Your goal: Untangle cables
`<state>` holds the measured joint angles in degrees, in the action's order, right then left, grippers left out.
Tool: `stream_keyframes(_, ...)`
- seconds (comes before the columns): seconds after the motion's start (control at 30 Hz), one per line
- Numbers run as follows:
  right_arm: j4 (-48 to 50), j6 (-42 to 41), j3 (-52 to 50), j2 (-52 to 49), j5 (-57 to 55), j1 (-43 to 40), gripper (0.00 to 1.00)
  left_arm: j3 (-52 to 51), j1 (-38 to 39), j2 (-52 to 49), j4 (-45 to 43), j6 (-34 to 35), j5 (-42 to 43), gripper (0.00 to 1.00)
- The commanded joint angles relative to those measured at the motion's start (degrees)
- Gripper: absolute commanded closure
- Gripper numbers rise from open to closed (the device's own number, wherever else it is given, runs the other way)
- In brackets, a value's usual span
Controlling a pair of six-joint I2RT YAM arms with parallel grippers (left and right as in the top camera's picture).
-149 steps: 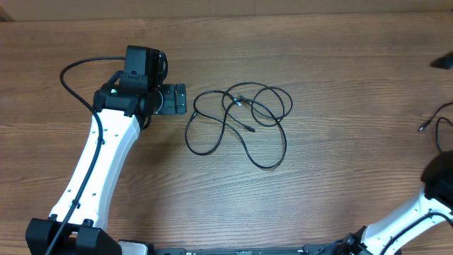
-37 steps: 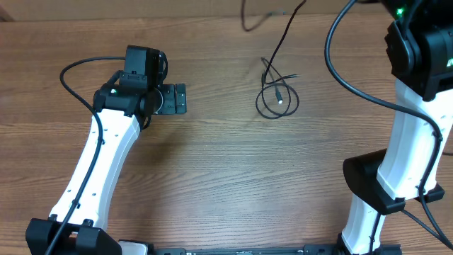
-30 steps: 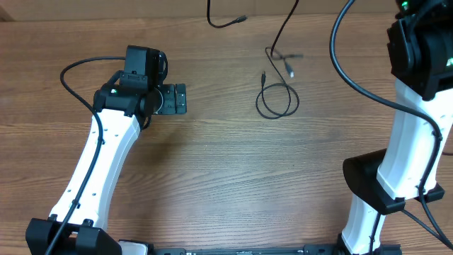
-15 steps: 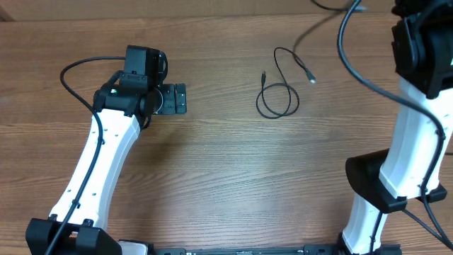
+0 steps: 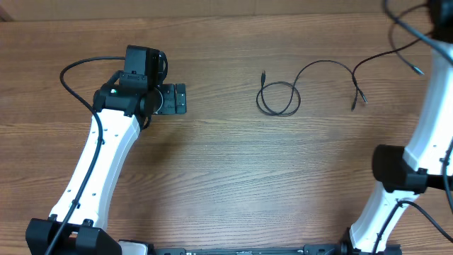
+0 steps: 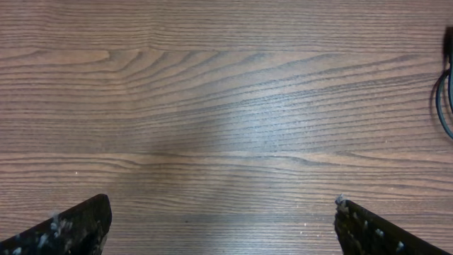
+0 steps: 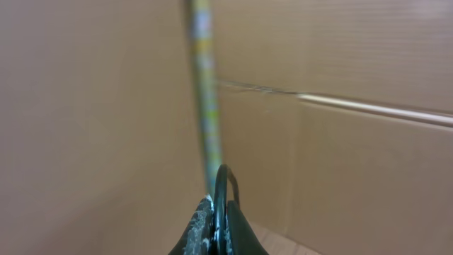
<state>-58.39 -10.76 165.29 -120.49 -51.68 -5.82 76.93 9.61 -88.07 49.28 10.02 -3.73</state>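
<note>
Left tool [image 6: 223,232] gapes wide, empty, above the bench [image 6: 212,106]. Right tool [image 7: 215,224] is pinched tight on a cable [image 7: 224,185]; a looped cable [image 5: 258,101] lies mid-bench

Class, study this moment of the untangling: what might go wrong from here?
1. The right gripper pinches only a thin bend of the lifted cable; it may slip and drop onto the table cable.
2. The left gripper is open and apart, so nothing pins that looped cable; any snag could drag it.
</note>
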Motion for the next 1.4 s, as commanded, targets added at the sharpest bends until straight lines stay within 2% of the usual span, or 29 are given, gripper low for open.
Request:
stream_keyframes(0.0, 0.6, -5.9, 0.3, 1.2, 2.4, -5.0, 0.96, 0.5, -0.3, 0.8, -0.2, -1.2, -0.8, 0.00)
stream_keyframes(0.17, 1.6, -14.4, 0.3, 1.2, 14.6, -12.9, 0.96, 0.5, -0.3, 0.8, -0.2, -1.2, -0.8, 0.00)
stream_keyframes(0.33, 5.7, -23.7, 0.3, 1.2, 35.3, -21.0, 0.96, 0.5, -0.3, 0.7, -0.2, -1.2, -0.8, 0.00)
stream_keyframes(0.5, 13.7, -41.6, 0.3, 1.2, 60.7, -29.2, 0.96, 0.5, -0.3, 0.8, -0.2, -1.2, -0.8, 0.00)
stream_keyframes(0.57, 17.7, -48.8, 0.3, 1.2, 67.2, -31.3, 0.96, 0.5, -0.3, 0.8, -0.2, -1.2, -0.8, 0.00)
stream_keyframes(0.7, 25.5, -58.1, 0.3, 1.2, 75.9, -33.8, 0.96, 0.5, -0.2, 0.7, -0.2, -1.2, -0.7, 0.00)
stream_keyframes(0.8, 28.1, -58.6, 0.3, 1.2, 78.5, -34.0, 0.96, 0.5, -0.3, 0.7, -0.2, -1.2, -0.7, 0.00)
stream_keyframes(0.87, 28.1, -56.1, 0.3, 1.2, 77.6, -34.0, 0.96, 0.5, -0.2, 0.7, -0.2, -1.2, -0.7, 0.00)
stream_keyframes(0.9, 28.1, -53.7, 0.3, 1.1, 76.8, -34.0, 0.96, 0.5, -0.2, 0.7, -0.2, -1.2, -0.7, 0.00)
stream_keyframes(0.97, 27.5, -42.1, -0.7, 1.1, 73.4, -34.0, 0.96, 0.5, -0.2, 0.7, -0.2, -1.2, -0.7, 0.00)
stream_keyframes(1.07, 27.0, -36.9, -2.5, 1.1, 72.0, -34.0, 0.96, 0.5, -0.2, 0.7, -0.2, -1.2, -0.7, 0.00)
stream_keyframes(1.23, 27.8, -35.6, -7.1, 1.1, 67.5, -34.0, 0.96, 0.5, -0.2, 0.7, -0.2, -1.2, -0.7, 0.00)
stream_keyframes(1.37, 32.1, -35.6, -12.0, 1.0, 66.5, -34.0, 0.96, 0.5, -0.2, 0.7, -0.2, -1.2, -0.7, 0.00)
